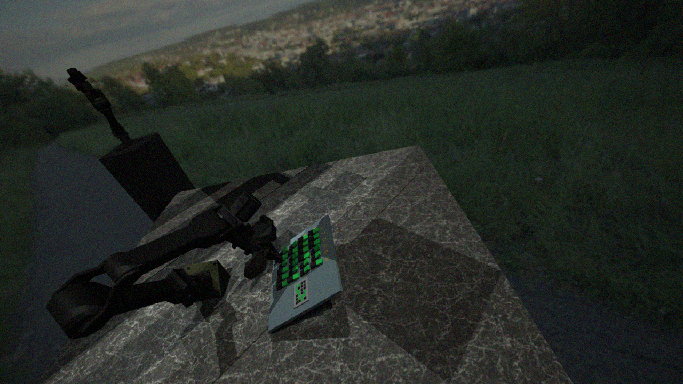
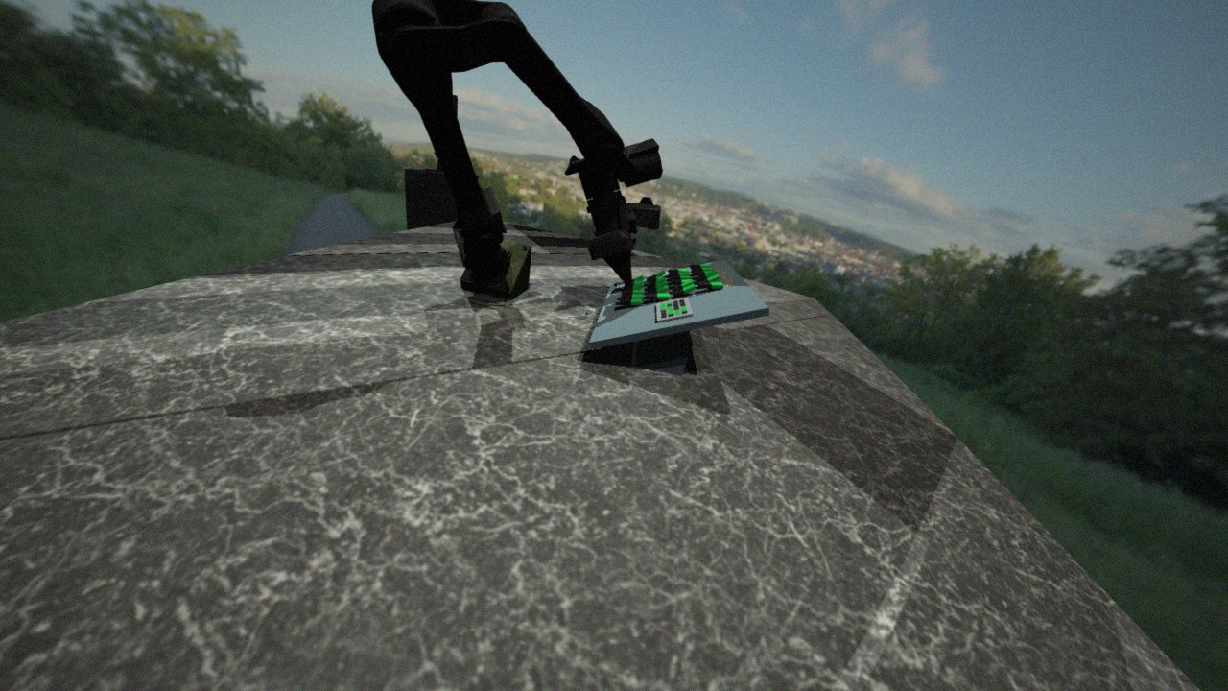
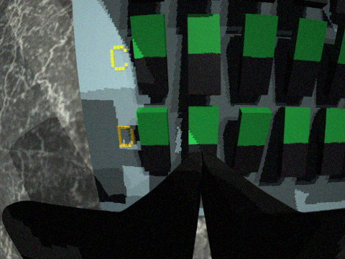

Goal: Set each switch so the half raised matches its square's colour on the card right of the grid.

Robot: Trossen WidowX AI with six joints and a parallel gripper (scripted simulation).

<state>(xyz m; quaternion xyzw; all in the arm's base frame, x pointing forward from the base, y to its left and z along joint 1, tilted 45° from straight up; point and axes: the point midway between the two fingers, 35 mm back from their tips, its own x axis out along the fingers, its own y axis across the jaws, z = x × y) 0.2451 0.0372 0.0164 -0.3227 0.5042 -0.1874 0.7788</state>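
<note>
Top view: gripper [image 1: 276, 256] clenched on nothing, tips at the near edge of the switch grid [image 1: 300, 257]. Card [image 1: 300, 292] lies on the same tilted panel [image 1: 318, 291], to the gripper's right; its squares too small to read.

Exterior view: tips meet the grid's near row; the panel's propped tilt over the marble table [image 2: 429, 481] shows only here.

Wrist view: fingers pressed together over the dark near half of row D's second switch [image 3: 203, 126]; letters C, D at left.

Veined marble-look table [image 2: 515, 481]; matt grey panel [image 1: 324, 279] — matt black gripper [image 3: 201, 168]
</note>
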